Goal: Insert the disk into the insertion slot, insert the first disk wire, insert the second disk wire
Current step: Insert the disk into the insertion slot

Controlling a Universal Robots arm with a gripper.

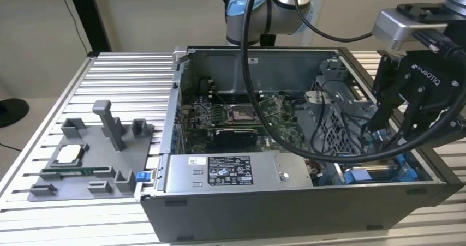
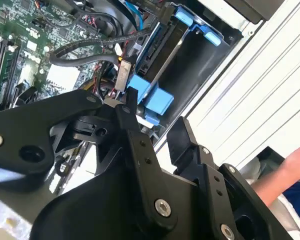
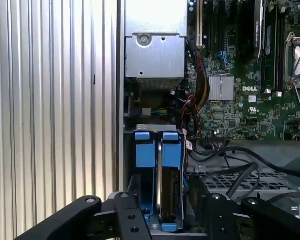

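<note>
Robotics lab bench: slotted aluminium table [image 1: 124, 77], open desktop computer case [image 1: 291, 213], grey fixture tray [image 1: 109, 159] of parts, robot arm [image 1: 273, 19] above, bare beige wall [image 1: 36, 22].

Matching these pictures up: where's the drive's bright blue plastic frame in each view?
Exterior view: frame low in the open grey case, exterior view's right.
Second wrist view: frame ahead of the black gripper.
First wrist view: frame beside the case wall.
Shared landmark: green motherboard.

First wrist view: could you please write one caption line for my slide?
Open hand straddles the blue-framed disk, which stands edge-on beside the green motherboard.
</note>
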